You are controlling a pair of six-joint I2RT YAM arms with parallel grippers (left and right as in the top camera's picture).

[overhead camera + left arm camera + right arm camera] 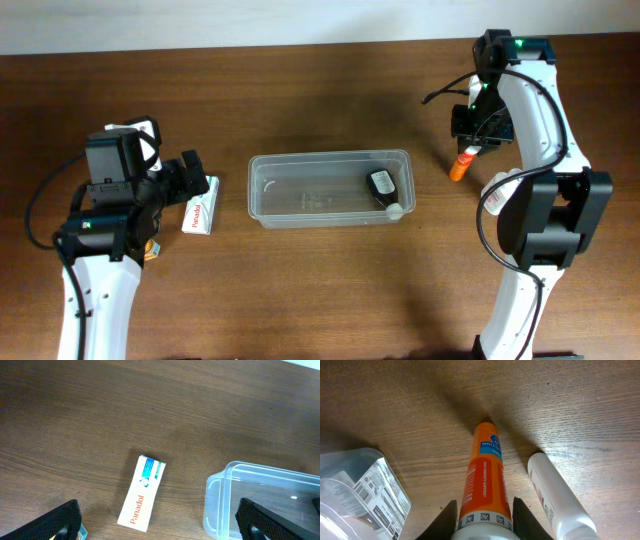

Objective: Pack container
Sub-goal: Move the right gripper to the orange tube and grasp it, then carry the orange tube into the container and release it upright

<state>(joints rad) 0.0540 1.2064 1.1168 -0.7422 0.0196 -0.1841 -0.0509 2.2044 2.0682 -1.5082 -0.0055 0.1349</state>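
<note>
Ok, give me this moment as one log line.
left gripper: open above Panadol box | right gripper: shut on orange tube | container: one dark bottle inside | white bottle: on table

On brown wooden table (100,410): white rectangular cardboard Panadol box (142,492), flat. Elsewhere, orange plastic tube (485,480), blue label, just beside white plastic bottle (557,495).

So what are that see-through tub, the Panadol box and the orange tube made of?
The tub looks like clear, slightly frosted plastic: its sides are see-through. The Panadol box looks like matte printed cardboard, with crisp folded edges. The orange tube is probably smooth plastic, judging by its soft sheen.
</note>
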